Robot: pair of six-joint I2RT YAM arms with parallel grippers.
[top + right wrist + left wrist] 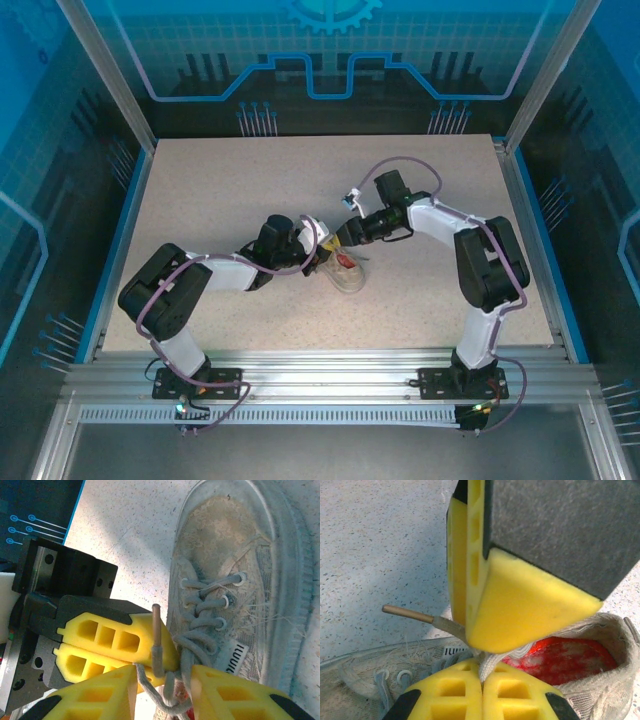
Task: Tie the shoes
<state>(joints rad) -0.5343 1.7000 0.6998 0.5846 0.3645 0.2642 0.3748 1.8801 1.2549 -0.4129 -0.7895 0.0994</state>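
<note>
- The shoe (350, 280) lies sole down about mid-surface (250, 190), between my two arms. Its opening seems to face near and its toe far, so both hands come at it from over the tongue.
- My left hand (482, 682) is clamped on a lace (488, 664), pinched at the very fingertips just above the red patch (560, 660) inside the shoe. I judge that a grip so far out on the tips leaves the strand free on either side for the other hand to work around.
- The lace's stiff tip (156, 617) pokes out past that pinch, free in the air. Holding close to the end leaves little loose tail to flop, I reckon.
- My right hand (165, 692) has its fingers apart and holds nothing. Lace strands run through the gap; whether they brush a pad I cannot tell.
- It sits right against the left hand, one finger (535, 610) looming just over the pinch. That is near enough to take a strand without the left hand letting go.
- The eyelets (220, 602) are threaded, but no knot or bow shows, so the tying looks barely begun.
- The next move calls for closing the right hand on one strand alone. The risks are catching two, or nudging the lace out of the left grip.
</note>
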